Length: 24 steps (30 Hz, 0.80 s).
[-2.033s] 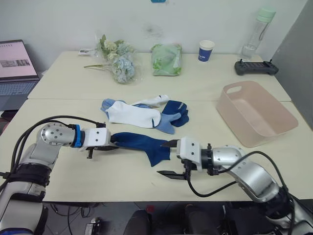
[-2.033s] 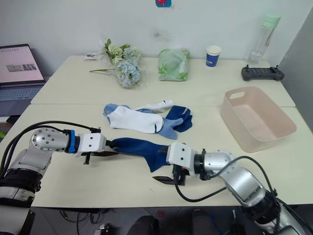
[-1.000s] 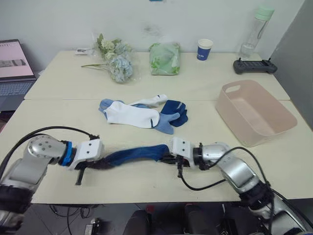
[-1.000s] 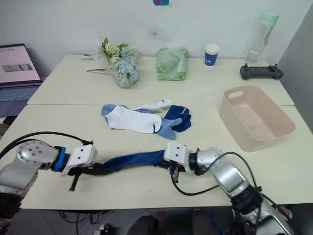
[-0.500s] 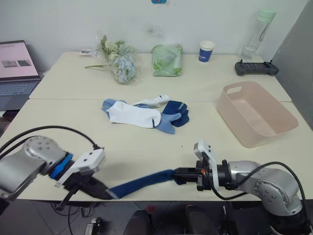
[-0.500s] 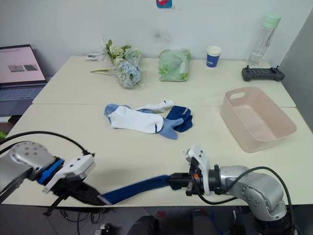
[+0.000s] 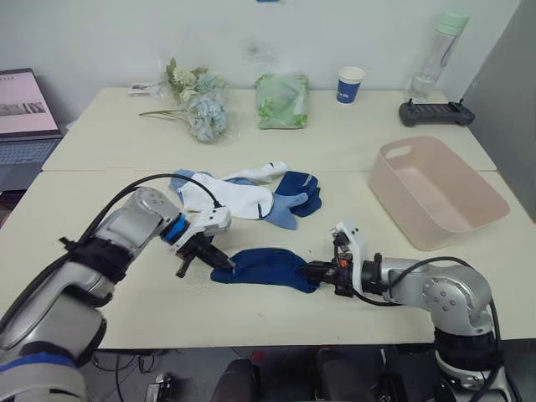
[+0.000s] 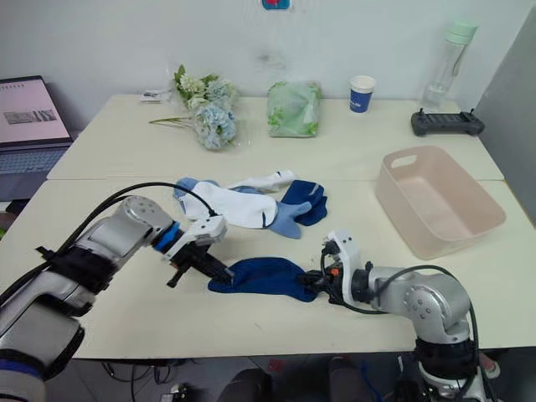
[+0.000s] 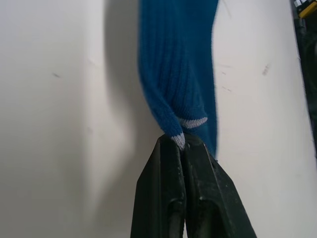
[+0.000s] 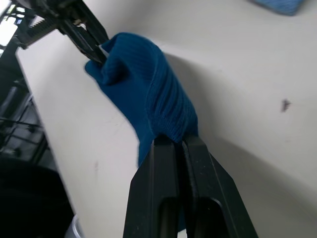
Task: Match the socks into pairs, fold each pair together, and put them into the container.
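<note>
The navy sock (image 7: 266,268) lies bunched on the table (image 7: 251,314) at six o'clock from the sock heap (image 7: 243,194). The left gripper (image 7: 216,260) pinches its nine-o'clock end, fingers clamped (a grey-trimmed edge shows between them). The right gripper (image 7: 311,273) clamps its three-o'clock end. The pink container (image 7: 437,191) sits at two o'clock from the sock, well apart.

Along the far edge of the cream surface (image 7: 352,146): a bunch of pale flowers (image 7: 194,102), a green bag (image 7: 283,99), a blue paper cup (image 7: 349,85), a clear bottle with green cap (image 7: 441,52), a black controller (image 7: 432,112). Off its left end, an open laptop (image 7: 23,113).
</note>
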### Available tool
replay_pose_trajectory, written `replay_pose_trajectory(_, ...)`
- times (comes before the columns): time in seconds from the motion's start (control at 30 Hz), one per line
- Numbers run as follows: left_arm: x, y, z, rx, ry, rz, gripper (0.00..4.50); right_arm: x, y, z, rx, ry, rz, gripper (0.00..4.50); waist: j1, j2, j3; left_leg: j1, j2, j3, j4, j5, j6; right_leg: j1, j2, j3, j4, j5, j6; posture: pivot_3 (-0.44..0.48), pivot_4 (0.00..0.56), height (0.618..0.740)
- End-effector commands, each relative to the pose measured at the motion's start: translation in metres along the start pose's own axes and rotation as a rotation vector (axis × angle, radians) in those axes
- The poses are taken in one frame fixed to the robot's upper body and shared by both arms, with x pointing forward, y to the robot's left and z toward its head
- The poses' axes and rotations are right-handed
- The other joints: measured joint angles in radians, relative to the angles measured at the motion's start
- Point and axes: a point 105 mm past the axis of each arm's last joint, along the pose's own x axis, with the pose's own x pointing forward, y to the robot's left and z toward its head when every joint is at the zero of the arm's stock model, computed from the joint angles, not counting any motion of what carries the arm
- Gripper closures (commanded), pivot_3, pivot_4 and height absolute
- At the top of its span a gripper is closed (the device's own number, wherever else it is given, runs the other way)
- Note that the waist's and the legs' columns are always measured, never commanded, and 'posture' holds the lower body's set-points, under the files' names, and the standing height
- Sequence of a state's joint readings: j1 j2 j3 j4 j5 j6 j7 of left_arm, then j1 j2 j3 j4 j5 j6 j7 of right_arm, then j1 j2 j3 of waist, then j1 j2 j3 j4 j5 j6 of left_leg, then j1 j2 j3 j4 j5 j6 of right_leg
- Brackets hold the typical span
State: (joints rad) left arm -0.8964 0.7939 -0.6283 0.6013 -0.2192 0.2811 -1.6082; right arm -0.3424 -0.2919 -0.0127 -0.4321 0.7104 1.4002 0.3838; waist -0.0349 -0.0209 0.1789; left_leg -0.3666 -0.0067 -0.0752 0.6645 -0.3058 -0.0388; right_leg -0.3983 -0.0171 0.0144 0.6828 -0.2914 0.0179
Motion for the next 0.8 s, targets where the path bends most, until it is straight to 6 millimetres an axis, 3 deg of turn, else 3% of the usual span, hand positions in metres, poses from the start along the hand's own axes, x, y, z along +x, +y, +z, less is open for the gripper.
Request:
replay_pose_trajectory(0.03,-0.020,0.014,0.011,0.003,-0.079,0.098,3.88,-0.005,-0.011,0.017,-0.028,-0.082,-0.074,3.73,0.000,0.000,0.000,0.000,0.000,0.000,0.000,0.000,0.000,-0.001,0.000,0.000,0.000,0.000,0.000,0.000,0.150,0.740)
replay_pose_trajectory(0.23,-0.039,0.020,0.010,-0.003,-0.187,0.218,2.04,-0.014,-0.017,0.031,-0.076,-0.152,-0.124,1.67,-0.002,0.000,0.000,-0.008,0.002,-0.001,0.002,0.000,0.000,-0.009,-0.003,0.000,0.004,0.000,0.000,0.000,0.150,0.740)
replay_pose_trajectory(0.4,-0.063,0.017,0.013,-0.055,-0.365,0.379,0.52,-0.037,-0.023,0.052,-0.191,-0.272,-0.196,0.00,-0.003,0.000,0.000,-0.009,0.002,-0.001,0.004,0.000,0.000,-0.009,-0.005,0.001,0.005,0.000,0.000,0.000,0.150,0.740)
replay_pose_trajectory(0.47,-0.067,0.013,0.011,-0.099,-0.433,0.439,0.06,-0.044,-0.022,0.052,-0.217,-0.307,-0.207,0.00,-0.002,0.000,0.000,-0.011,0.002,-0.003,0.006,0.000,0.000,-0.009,-0.005,0.001,0.005,0.000,0.000,0.000,0.150,0.740)
replay_pose_trajectory(0.53,-0.064,0.008,0.006,-0.163,-0.485,0.476,0.06,-0.046,-0.021,0.049,-0.248,-0.323,-0.224,0.00,0.000,0.000,0.000,-0.011,0.002,-0.005,0.007,0.000,0.000,-0.009,-0.005,0.000,0.006,0.000,0.000,0.000,0.150,0.740)
replay_pose_trajectory(0.8,-0.014,-0.016,-0.007,-0.310,-0.505,0.482,0.06,-0.032,-0.026,0.019,-0.278,-0.292,-0.300,0.00,0.003,0.000,0.000,-0.011,0.002,-0.004,0.012,0.000,0.000,-0.009,-0.006,0.001,0.010,0.000,0.000,0.000,0.150,0.740)
